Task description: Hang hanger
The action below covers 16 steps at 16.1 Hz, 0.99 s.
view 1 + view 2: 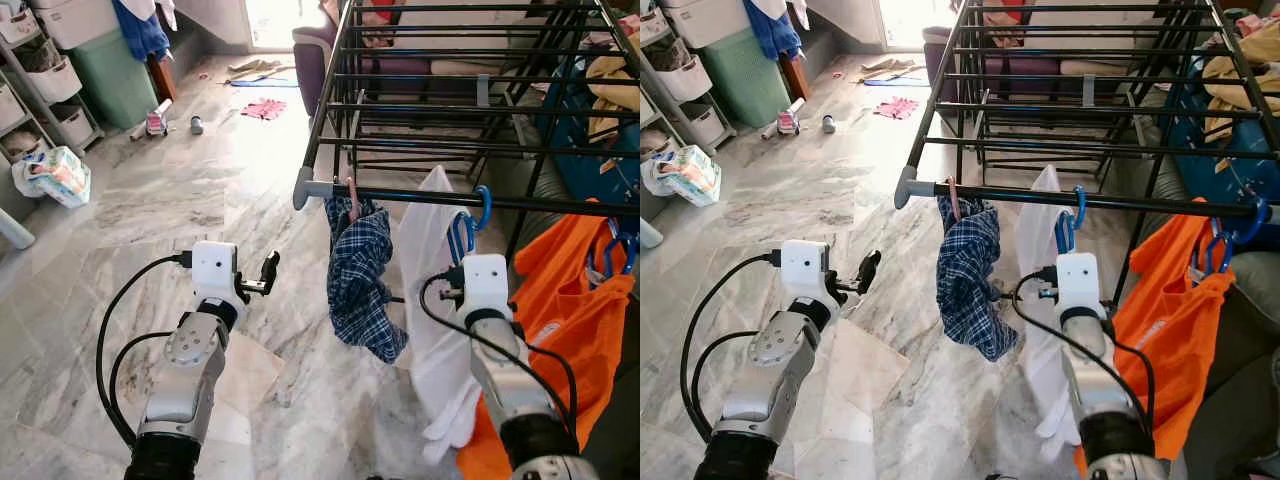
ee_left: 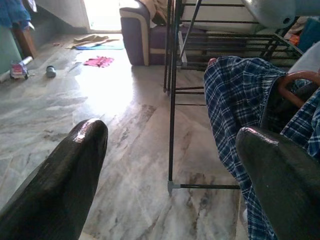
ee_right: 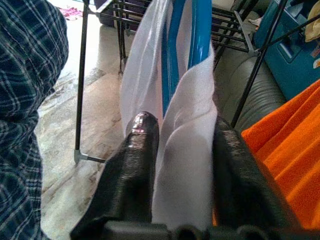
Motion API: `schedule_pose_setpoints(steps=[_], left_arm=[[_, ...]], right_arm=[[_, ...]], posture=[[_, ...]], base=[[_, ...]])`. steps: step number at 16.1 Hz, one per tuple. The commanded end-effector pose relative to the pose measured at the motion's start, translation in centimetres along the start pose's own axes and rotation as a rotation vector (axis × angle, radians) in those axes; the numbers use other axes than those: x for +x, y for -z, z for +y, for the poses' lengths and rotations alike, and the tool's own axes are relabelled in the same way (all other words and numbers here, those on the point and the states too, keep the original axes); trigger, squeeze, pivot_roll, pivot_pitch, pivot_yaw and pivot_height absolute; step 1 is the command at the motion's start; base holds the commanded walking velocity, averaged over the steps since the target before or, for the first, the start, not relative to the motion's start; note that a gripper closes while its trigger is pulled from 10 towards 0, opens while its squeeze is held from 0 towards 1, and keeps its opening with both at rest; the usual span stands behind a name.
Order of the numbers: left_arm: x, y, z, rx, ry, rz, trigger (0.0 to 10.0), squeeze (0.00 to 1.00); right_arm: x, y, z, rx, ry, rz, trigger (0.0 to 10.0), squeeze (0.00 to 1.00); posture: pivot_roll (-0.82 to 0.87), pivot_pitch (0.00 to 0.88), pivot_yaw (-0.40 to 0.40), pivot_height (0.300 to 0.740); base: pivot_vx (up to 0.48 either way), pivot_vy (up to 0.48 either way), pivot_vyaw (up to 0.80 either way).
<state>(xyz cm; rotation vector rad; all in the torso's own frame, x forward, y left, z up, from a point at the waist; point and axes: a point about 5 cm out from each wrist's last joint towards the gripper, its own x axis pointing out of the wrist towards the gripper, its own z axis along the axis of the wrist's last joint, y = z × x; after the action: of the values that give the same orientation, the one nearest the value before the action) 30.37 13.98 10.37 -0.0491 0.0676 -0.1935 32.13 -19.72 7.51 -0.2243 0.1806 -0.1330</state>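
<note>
Right hand [image 3: 182, 150]: pinched the white thin cloth garment [image 1: 437, 330] on its blue plastic hanger [image 1: 470, 225].
Blue plastic hanger: hook sat over the black metal rail of the drying rack [image 1: 560, 205].
Left hand [image 2: 175, 170]: fingers spread, nothing between them, above the grey marble floor [image 1: 180, 200].
Blue checked cloth shirt [image 1: 360, 275]: hung from the same rail, beside the white garment.
Orange cloth garment [image 1: 565, 310]: hung at the far right.

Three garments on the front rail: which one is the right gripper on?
The white garment, middle one on the blue hanger; right gripper straddles it. Plaid and orange hang untouched.
</note>
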Motion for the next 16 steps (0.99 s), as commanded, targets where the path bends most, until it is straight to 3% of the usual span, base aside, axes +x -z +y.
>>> schedule_pose_setpoints(steps=[1, 2, 14, 16], left_arm=[[-0.1, 0.1, 0.4, 0.011, -0.004, 0.011, 10.0, 0.0], [-0.1, 0.1, 0.3, 0.012, -0.003, 0.011, 10.0, 0.0], [-0.2, 0.2, 0.1, 0.009, -0.006, 0.013, 10.0, 0.0], [-0.2, 0.2, 0.1, 0.004, -0.005, 0.01, 10.0, 0.0]], right_arm=[[0.4, -0.3, 0.1, 0.01, -0.009, -0.005, 10.0, 0.0], [0.6, 0.0, 0.0, 0.031, -0.011, 0.017, 0.2, 0.0], [0.2, 1.2, 0.6, 0.069, -0.054, 0.021, 0.0, 0.0], [0.0, 0.4, 0.5, 0.071, -0.054, -0.043, 0.0, 0.0]], posture=[[-0.06, 0.048, 0.062, 0.74], [-0.05, 0.049, 0.06, 0.74], [-0.05, 0.054, 0.057, 0.74], [-0.05, 0.053, 0.055, 0.74]], base=[[0.0, 0.0, 0.0], [0.0, 0.0, 0.0], [0.0, 0.0, 0.0], [0.0, 0.0, 0.0]])
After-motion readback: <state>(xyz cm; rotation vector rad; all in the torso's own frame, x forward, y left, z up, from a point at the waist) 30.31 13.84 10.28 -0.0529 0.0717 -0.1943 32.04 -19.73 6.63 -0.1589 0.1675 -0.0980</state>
